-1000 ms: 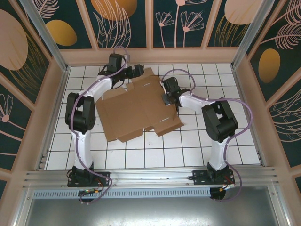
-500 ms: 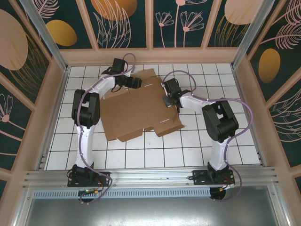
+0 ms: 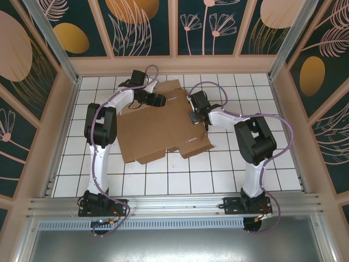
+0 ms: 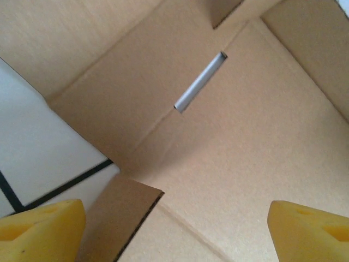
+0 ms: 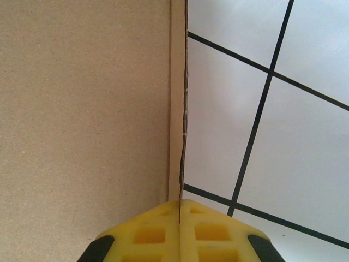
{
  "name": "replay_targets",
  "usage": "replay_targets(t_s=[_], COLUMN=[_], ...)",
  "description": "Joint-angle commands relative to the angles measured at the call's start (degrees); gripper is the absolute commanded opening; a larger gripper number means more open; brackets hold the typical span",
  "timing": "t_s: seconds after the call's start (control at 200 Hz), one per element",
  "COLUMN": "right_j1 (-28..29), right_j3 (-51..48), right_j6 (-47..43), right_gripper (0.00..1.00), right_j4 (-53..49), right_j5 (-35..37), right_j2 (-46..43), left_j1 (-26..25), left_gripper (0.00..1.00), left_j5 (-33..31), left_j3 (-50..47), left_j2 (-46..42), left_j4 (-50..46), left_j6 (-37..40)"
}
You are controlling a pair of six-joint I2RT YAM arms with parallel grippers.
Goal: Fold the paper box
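Cardboard of the paper box [image 3: 161,128] lies mostly flat and unfolded on the white tiled table [image 3: 234,169]. It sits toward the far side, between the two arms, with flaps sticking out along its near and far edges. The left gripper [image 3: 160,100] reaches in from the far left and hangs over the far part of the box. In the left wrist view its yellow fingers [image 4: 41,229] stand wide apart with nothing between them, above a crease with a narrow slot [image 4: 200,82] cut through it and a small flap [image 4: 122,213] beside bare tile. The right gripper [image 3: 193,116] sits at the box's right edge. In the right wrist view it is pressed closed, and the thin cardboard edge runs straight into the seam between the two tips, pinched there.
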Motion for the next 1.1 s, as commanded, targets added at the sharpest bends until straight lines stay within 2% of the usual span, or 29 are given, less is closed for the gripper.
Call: replay_targets(t_s=[0.0, 0.155, 0.35, 0.611, 0.721, 0.871, 0.941, 0.996, 1.096], right_j1=[0.08, 0.3, 0.63, 0.63, 0.63, -0.1, -0.73, -1.56, -3.22], right_j3=[0.3, 0.35, 0.3, 0.68, 1.09, 1.18, 1.03, 0.79, -0.73], right_j6=[0.28, 0.43, 0.48, 0.91, 1.21, 2.02, 2.85, 3.82, 4.86], right_gripper=[0.0, 0.0, 0.0, 0.0, 0.0, 0.0, 0.09, 0.23, 0.37], right_j4=[0.58, 0.57, 0.59, 0.03, 0.05, 0.06, 0.31, 0.59, 2.03], right_j5=[-0.17, -0.01, 0.03, 0.96, 1.05, -0.42, -1.87, -3.63, -7.33], right_j2=[-1.27, -0.98, -1.04, -0.77, -1.12, -2.13, -2.5, -2.87, -4.5], left_j1=[0.26, 0.28, 0.28, 0.06, 0.04, 0.05, 0.04, 0.05, 0.19], left_gripper=[0.86, 0.85, 0.84, 0.85, 0.85, 0.89, 0.9, 0.9, 0.91], left_j5=[3.1, 3.33, -0.22, -1.84, 0.03, 1.9, 3.11, 3.38, 2.03], left_j3=[-0.73, -1.11, 1.68, 1.06, -0.23, -4.76, -7.9, -9.72, -12.2], left_j2=[-1.54, 0.63, 5.04, 5.4, 2.9, -4.71, -8.45, -10.55, -12.75], left_j4=[-4.03, -4.72, -5.25, -7.06, -4.24, 5.43, 10.89, 13.66, 16.21], left_j6=[1.53, -1.21, -6.16, -4.98, -6.21, -11.65, -14.48, -15.91, -17.23])
